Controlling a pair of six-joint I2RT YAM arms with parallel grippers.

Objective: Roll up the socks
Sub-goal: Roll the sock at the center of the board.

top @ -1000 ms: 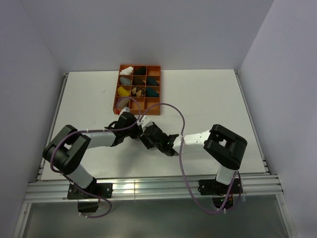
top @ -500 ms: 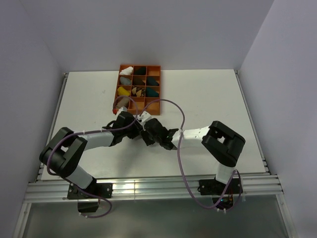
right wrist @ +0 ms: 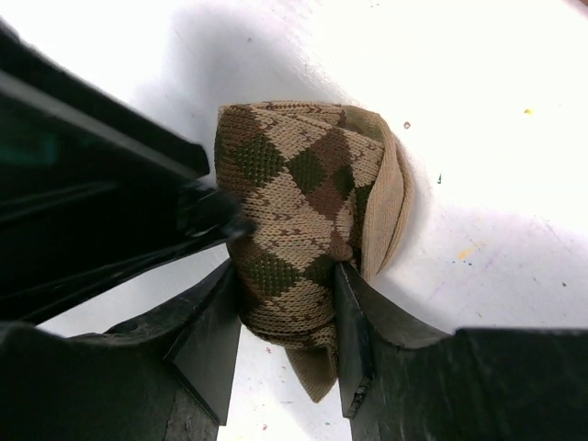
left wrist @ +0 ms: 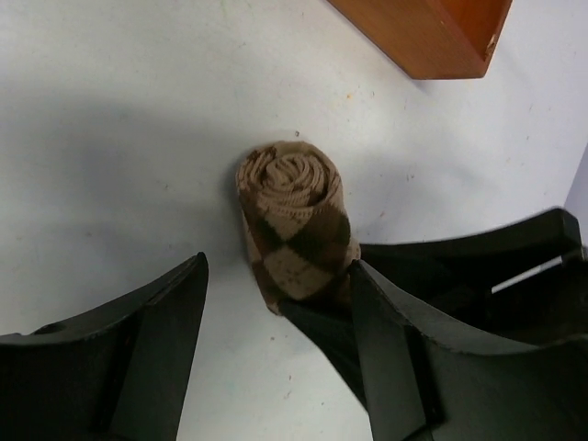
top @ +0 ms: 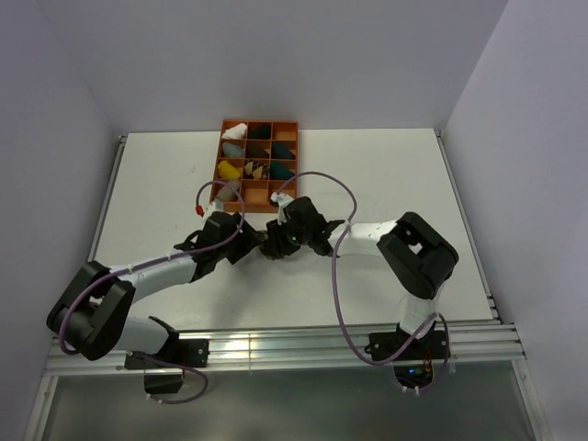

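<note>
The two socks are rolled into one bundle (left wrist: 294, 220) lying on the white table, argyle outside and plain tan inside (right wrist: 390, 197). It shows small in the top view (top: 270, 251), in front of the orange tray. My right gripper (right wrist: 285, 322) is shut on the bundle from the right, its fingers (right wrist: 354, 335) pressing both sides; it also shows in the top view (top: 277, 244). My left gripper (left wrist: 276, 367) is open, its jaws standing wide either side of the bundle's near end, just left of it in the top view (top: 254, 244). The striped cuff is hidden.
An orange compartment tray (top: 285, 204) with several coloured sock bundles stands just beyond the grippers; its corner shows in the left wrist view (left wrist: 432, 37). Purple cables loop over both arms. White walls close in the table's sides and back.
The right gripper has turned nearly in place, with the bundle. The left arm has stretched out lower and its gripper has shifted slightly left.
</note>
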